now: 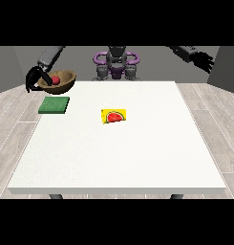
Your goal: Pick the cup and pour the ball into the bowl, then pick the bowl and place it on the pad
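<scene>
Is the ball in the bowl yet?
Yes. The red ball sits inside the brown bowl, which the hand at the view's left holds lifted, above and behind the green pad.

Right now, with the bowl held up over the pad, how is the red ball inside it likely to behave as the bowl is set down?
The ball is round and lies unheld in the bowl, so it may roll if the bowl tilts. The bowl's raised wall would probably keep it in. The hand at the view's left grips only one rim, so some tilt seems possible.
</scene>
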